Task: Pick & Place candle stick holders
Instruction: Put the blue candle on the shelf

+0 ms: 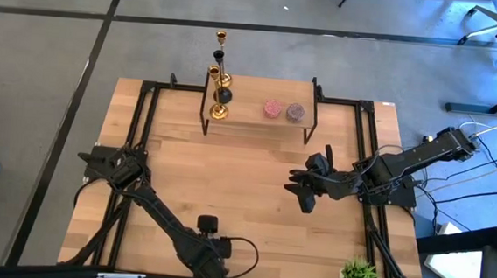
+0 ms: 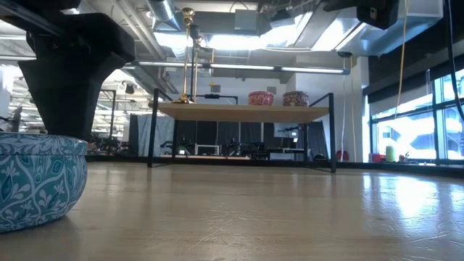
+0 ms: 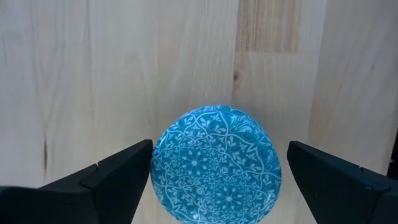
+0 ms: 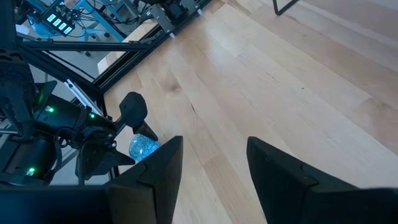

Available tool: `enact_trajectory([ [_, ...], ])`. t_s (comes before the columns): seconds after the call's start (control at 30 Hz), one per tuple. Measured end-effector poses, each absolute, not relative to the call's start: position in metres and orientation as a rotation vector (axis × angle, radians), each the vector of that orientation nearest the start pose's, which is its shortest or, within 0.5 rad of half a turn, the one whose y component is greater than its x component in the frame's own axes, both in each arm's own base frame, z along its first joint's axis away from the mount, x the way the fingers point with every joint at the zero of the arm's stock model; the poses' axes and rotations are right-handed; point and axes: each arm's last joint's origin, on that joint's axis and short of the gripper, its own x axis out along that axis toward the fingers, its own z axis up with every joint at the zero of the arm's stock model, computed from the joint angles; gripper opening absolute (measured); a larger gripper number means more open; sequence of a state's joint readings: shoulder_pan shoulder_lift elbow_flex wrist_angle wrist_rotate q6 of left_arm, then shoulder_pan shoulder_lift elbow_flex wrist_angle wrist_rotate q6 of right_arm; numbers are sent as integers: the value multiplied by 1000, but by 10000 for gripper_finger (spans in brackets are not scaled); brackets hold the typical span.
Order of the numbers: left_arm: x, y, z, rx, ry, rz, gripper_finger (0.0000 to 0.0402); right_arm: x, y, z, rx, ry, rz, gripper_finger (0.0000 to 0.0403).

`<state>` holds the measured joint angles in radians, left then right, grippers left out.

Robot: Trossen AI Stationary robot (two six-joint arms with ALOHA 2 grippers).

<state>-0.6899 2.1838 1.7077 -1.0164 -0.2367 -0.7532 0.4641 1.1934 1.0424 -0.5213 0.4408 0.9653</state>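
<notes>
Three candlesticks [image 1: 220, 89] stand upright at the left end of the raised shelf [image 1: 250, 120] at the counter's [image 1: 253, 192] far edge, well apart from either gripper. Left gripper [image 3: 214, 180]: jaws spread wide, straddling a blue patterned bowl [image 3: 216, 165] without touching it. Right gripper [image 1: 305, 188]: over mid-counter, jaws part open, holding nothing. No legible writing.

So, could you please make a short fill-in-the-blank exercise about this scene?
1. The three candle stick holders stand on the small raised ____.
2. The left gripper is open around a ____ patterned bowl.
3. The right gripper holds ____.

Missing words: shelf; blue; nothing
</notes>
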Motion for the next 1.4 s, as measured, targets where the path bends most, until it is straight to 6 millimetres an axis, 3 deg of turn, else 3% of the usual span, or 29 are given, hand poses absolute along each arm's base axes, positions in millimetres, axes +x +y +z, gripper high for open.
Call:
enact_trajectory([
  [0.5,333,-264,165,20,1359,152,367,227,100,313,645,560,-255,184],
  [1.2,335,-263,159,-12,1396,157,293,227,100,313,645,557,-258,183],
  [1.4,328,-251,163,44,1434,279,292,227,100,313,663,555,-263,183],
])
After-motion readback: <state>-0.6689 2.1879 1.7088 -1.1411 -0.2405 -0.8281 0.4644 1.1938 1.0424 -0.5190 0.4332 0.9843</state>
